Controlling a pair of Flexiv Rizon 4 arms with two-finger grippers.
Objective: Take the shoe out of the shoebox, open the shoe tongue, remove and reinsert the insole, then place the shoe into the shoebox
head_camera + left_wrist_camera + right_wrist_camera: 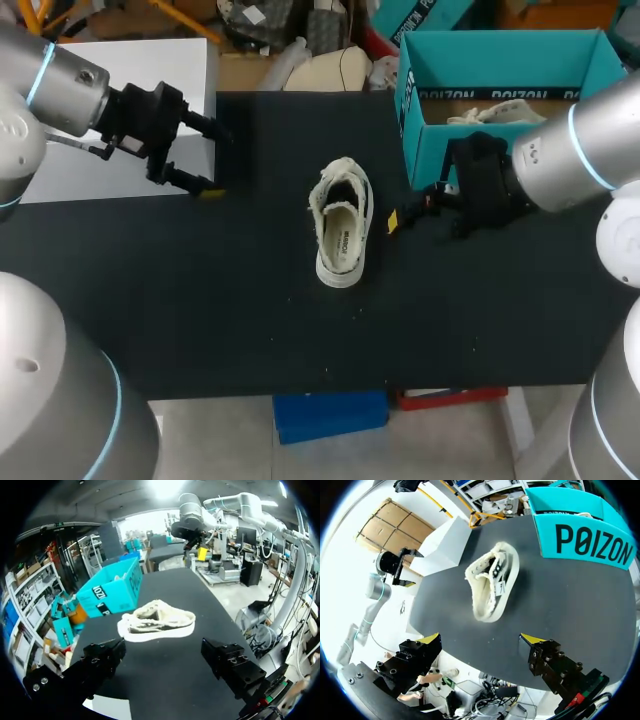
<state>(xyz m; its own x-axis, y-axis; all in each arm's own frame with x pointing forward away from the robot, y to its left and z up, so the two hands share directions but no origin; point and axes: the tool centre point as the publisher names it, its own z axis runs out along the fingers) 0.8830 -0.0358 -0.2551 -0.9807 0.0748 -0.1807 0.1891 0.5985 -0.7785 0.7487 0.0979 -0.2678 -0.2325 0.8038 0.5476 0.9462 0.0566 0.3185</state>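
Observation:
A cream sneaker (pixel 342 225) lies on the black table, its opening facing up and its toe toward the back edge. It also shows ahead of the fingers in the left wrist view as the sneaker (pixel 157 620) and in the right wrist view as the sneaker (pixel 492 585). The teal shoebox (pixel 420 150) stands open at the back right with a second pale shoe (pixel 495 113) inside. My left gripper (pixel 218 162) hangs open and empty well left of the sneaker. Just right of the sneaker, in front of the box, my right gripper (pixel 410 205) is open and empty.
A white box (pixel 120 100) sits at the table's back left, right beside my left gripper. The black table top (pixel 300 330) lies bare in front of the sneaker. The shoebox wall (pixel 585 535) stands beside and beyond the sneaker in the right wrist view.

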